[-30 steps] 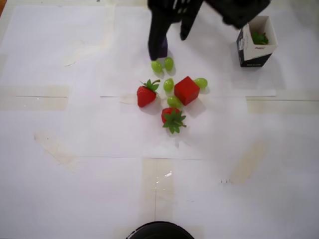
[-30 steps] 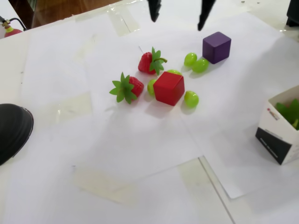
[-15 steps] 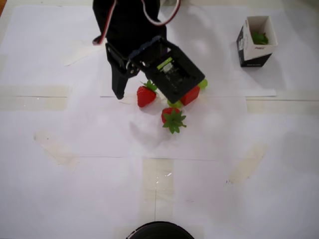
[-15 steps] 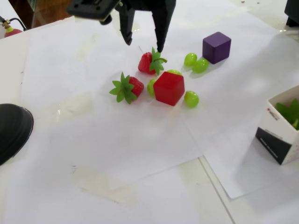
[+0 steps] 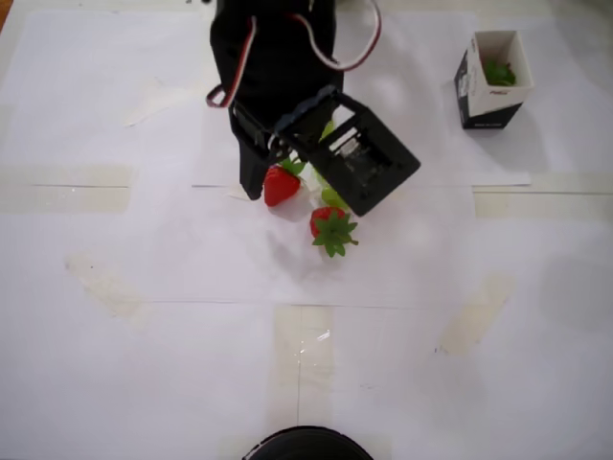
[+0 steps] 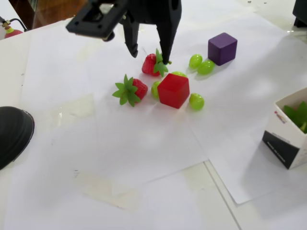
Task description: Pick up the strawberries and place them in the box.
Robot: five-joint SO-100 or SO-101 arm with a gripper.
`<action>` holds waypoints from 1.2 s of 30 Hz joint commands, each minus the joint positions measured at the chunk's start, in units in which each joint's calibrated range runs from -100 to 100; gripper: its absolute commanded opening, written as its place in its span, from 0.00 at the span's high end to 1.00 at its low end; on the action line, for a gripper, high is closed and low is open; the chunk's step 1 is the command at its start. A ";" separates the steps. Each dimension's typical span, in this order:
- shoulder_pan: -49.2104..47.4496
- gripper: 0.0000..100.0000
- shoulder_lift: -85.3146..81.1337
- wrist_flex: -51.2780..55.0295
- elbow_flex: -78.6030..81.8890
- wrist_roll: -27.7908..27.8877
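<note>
Two strawberries lie in the middle of the white paper. One strawberry (image 6: 151,64) (image 5: 280,186) sits between the fingers of my gripper (image 6: 150,58), which is open and lowered around it; whether the fingers touch it I cannot tell. In the overhead view one finger (image 5: 251,178) shows just left of this fruit, and the other is hidden under the wrist housing. The second strawberry (image 6: 133,90) (image 5: 330,228) lies apart, leaves spread. The box (image 6: 288,136) (image 5: 490,96) stands open at the right, with green leaves (image 5: 498,73) showing inside.
A red cube (image 6: 173,90) with green grapes (image 6: 196,101) around it lies close beside the strawberries. A purple cube (image 6: 222,48) and two grapes (image 6: 206,67) sit behind. A black round object (image 6: 12,134) rests at the table edge.
The gripper came from over the purple cube toward the strawberries and dropped lower. Its open fingers now stand on either side of one strawberry. Nothing on the table has moved.
</note>
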 commanded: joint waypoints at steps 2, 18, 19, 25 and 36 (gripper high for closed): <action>0.22 0.75 -1.19 -0.37 -0.40 -0.34; 1.62 0.83 -0.85 -3.80 5.33 -0.98; 1.69 0.84 -0.85 -3.88 5.51 -1.03; 1.76 0.90 -2.14 -3.88 5.96 -0.93; 1.40 0.80 -7.38 -1.84 5.69 -1.32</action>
